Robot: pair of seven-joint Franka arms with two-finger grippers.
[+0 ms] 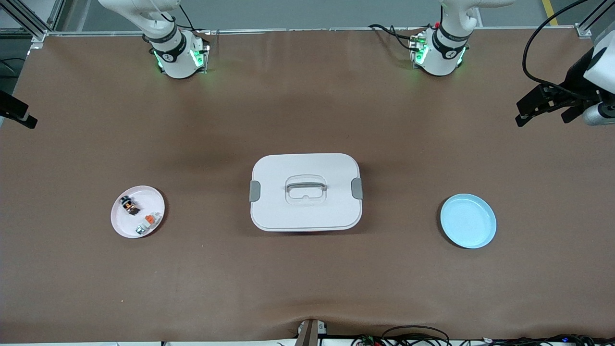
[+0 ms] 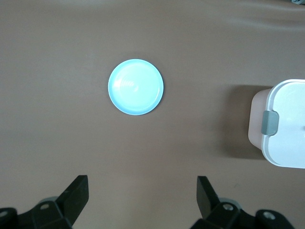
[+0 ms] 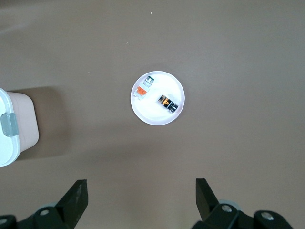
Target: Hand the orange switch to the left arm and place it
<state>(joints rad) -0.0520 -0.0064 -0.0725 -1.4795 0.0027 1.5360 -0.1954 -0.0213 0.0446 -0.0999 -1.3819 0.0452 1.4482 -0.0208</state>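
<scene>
The orange switch [image 1: 129, 205] [image 3: 167, 103], dark with an orange middle, lies on a small white plate [image 1: 145, 196] [image 3: 155, 114] toward the right arm's end of the table. My right gripper [image 3: 141, 187] hangs open and empty high over the table beside that plate. The white box [image 1: 278, 206] [image 2: 286, 124] [image 3: 7, 138] sits shut at the table's middle. My left gripper [image 2: 142, 185] is also open and empty, high over the table beside a light blue plate [image 1: 468, 221] [image 2: 136, 87] at the left arm's end.
A small white-and-grey part with an orange top [image 1: 146, 221] [image 3: 143, 88] shares the white plate with the switch. The blue plate holds nothing. Cables lie along the table edge nearest the front camera [image 1: 413, 336].
</scene>
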